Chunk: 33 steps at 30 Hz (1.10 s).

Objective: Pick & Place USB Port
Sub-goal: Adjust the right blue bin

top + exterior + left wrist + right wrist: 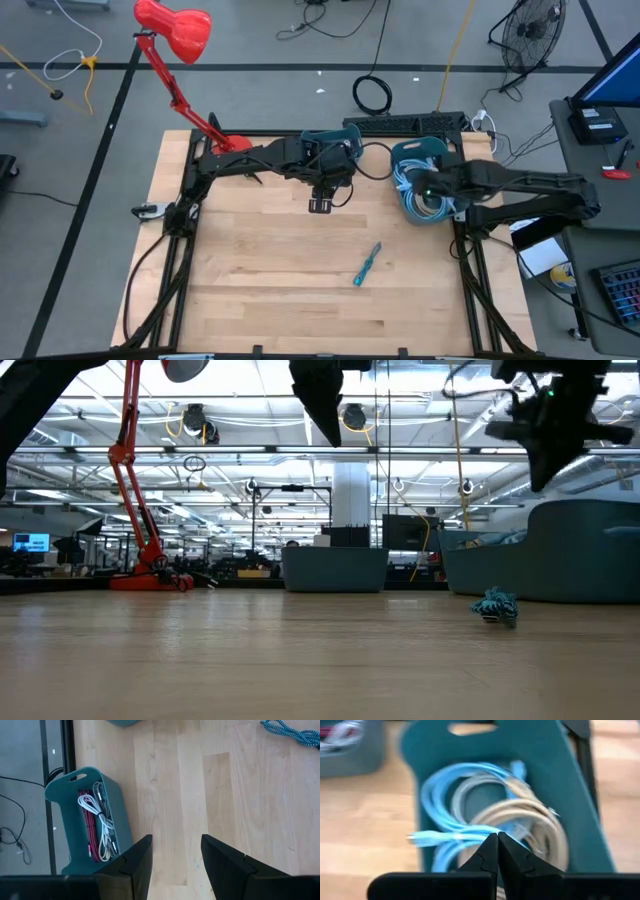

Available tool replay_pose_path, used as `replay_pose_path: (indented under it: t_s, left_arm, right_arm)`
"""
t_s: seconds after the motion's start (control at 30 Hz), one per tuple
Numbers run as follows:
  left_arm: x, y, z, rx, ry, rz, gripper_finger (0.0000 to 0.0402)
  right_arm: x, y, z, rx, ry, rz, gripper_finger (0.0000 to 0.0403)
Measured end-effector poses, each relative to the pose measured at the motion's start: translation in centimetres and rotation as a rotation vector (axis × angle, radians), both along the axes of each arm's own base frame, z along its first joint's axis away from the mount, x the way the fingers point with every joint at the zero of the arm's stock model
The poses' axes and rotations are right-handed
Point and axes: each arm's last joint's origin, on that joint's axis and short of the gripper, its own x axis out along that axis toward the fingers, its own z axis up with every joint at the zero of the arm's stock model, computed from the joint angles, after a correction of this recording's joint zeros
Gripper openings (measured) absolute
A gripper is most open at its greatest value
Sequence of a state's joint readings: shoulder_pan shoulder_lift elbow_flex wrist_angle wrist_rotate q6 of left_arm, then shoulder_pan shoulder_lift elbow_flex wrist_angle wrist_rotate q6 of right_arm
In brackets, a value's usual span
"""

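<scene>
A teal braided USB cable lies bunched on the wooden table toward the near side, also seen in the low view and the left wrist view. My left gripper hangs open above bare table, on the far side of the cable and well clear of it. My right gripper is shut and hovers above a teal bin of blue and beige cables. In the low view it is raised high. Nothing shows between its fingers.
A second teal bin with red and white cables stands at the far edge under the left arm. A red desk lamp is clamped at the far left corner. Bare table lies around the braided cable, toward the near edge.
</scene>
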<state>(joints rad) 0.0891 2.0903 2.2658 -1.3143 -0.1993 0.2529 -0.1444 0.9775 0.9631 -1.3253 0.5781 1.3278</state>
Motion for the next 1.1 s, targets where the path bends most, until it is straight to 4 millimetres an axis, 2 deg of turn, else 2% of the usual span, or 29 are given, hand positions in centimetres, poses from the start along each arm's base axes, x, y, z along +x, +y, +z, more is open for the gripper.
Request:
replay_pose_path:
  t_s: [0.2, 0.33, 0.43, 0.53, 0.67, 0.87, 1.1]
  left_arm:
    - [0.0, -0.1, 0.0, -0.04, -0.015, 0.022, 0.0172]
    - [0.2, -0.1, 0.1, -0.076, -0.042, 0.065, 0.0172]
    - [0.3, -0.3, 0.1, -0.092, -0.062, 0.093, 0.0172]
    - [0.3, -0.6, 0.1, -0.109, -0.073, 0.127, 0.0172]
    - [0.4, -1.1, 0.1, -0.147, -0.092, 0.198, 0.0172]
    - [0.6, -1.9, 0.2, -0.13, -0.135, 0.276, 0.0172]
    - [0.7, -2.9, 0.3, -0.142, -0.163, 0.314, 0.0172]
  right_arm:
    - [2.2, 0.0, 2.2, 0.024, -0.132, 0.277, 0.0]
    - [3.3, 0.6, 2.6, 0.186, -0.235, 0.538, 0.0]
    - [3.3, 1.4, 2.5, 0.317, -0.243, 0.659, 0.0]
    - [2.7, 2.1, 2.1, 0.364, -0.161, 0.689, 0.0]
    - [2.4, 2.2, 1.9, 0.225, -0.064, 0.673, 0.0]
    - [6.0, 1.4, 1.3, -0.065, -0.134, 0.763, 0.0]
    - [9.8, -1.1, -2.7, -0.041, 0.011, 0.699, 0.0]
